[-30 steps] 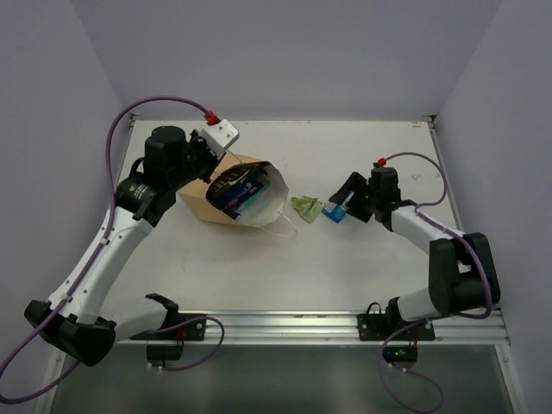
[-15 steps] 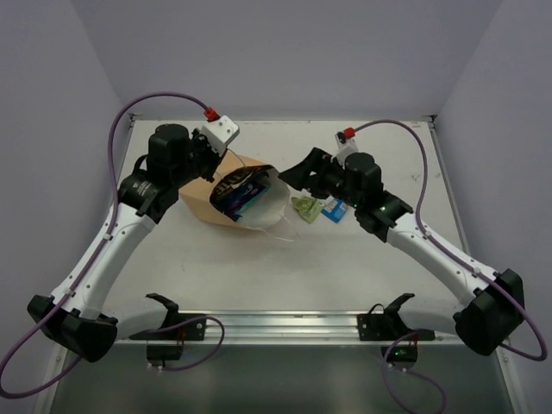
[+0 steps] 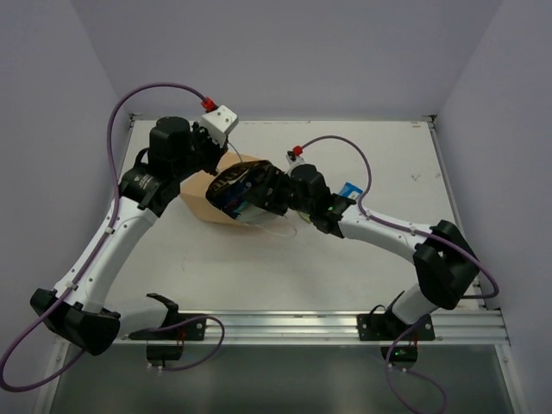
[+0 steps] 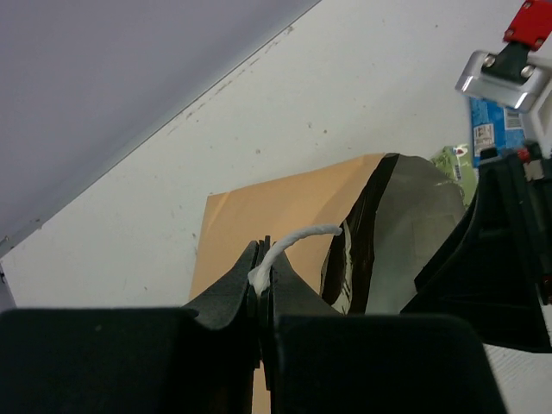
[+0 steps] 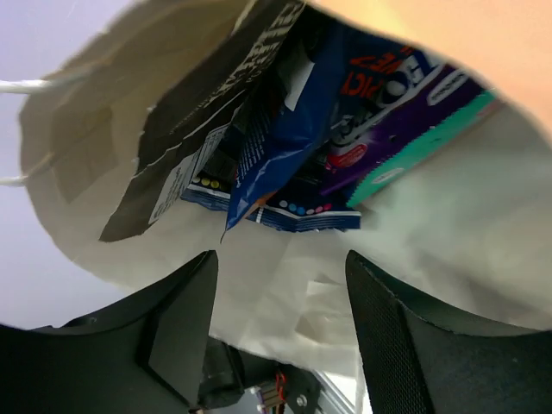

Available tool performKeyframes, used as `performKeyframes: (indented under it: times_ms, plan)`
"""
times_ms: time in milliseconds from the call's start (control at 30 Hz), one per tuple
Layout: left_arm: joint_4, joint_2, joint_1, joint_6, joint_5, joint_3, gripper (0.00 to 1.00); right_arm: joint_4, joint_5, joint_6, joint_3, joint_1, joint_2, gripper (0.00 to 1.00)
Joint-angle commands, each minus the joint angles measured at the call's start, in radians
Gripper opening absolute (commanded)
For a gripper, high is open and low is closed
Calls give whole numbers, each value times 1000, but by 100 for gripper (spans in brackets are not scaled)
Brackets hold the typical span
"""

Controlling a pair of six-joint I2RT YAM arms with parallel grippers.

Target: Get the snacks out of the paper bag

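The paper bag (image 3: pixel 198 198) is lying on its side, its mouth gaping toward the right gripper (image 5: pixel 285 328), whose fingers are hanging wide apart just before the opening, holding nothing. Straight ahead of them, a dark-blue chip bag (image 5: pixel 285 129), a black packet (image 5: pixel 207 121) and a teal and purple candy bag (image 5: pixel 414 129) are sitting inside. The left gripper (image 4: pixel 260 280) is pinching the bag's white string handle (image 4: pixel 293 241) tight. A blue-white packet (image 3: pixel 348 190) is lying behind the right wrist.

Even, diffuse overhead light. The white table (image 3: pixel 259 276) is bright without glare, and the arms (image 3: pixel 112 250) cast only faint, soft shadows. Top view sharp throughout. Left wrist view: near jaws underexposed, almost featureless. Right wrist view: paper bag (image 5: pixel 448 224) interior softly lit, snack packets (image 5: pixel 285 129) slightly blurred, jaws silhouetted.
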Motion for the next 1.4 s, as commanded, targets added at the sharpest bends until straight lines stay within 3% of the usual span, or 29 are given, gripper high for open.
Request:
performKeyframes:
  times_ms: [0,467,567,600,633,700,933,1167,1367]
  plan:
    - [47,6,-5,-56,22,48,0,164,14,55,19,27,45,64]
    - [47,9,-5,-77,56,31,0,297,67,167,136,68,264,56]
    - [47,6,-5,-73,50,22,0,288,68,168,151,74,284,38]
    - [48,6,-5,-71,43,19,0,285,68,168,148,74,276,29]
    - [47,5,-5,-68,27,19,0,282,68,167,142,74,269,12]
    - [48,6,-5,-60,4,19,0,267,57,159,110,74,240,0]
    - [56,9,-5,-36,-79,11,0,153,-42,109,-10,33,2,0]
    - [68,11,-4,-24,-121,-20,0,-115,-162,-49,-46,-53,-231,0]
    - [67,11,-4,-16,-122,-18,0,-331,-275,-198,-42,-286,-461,0]
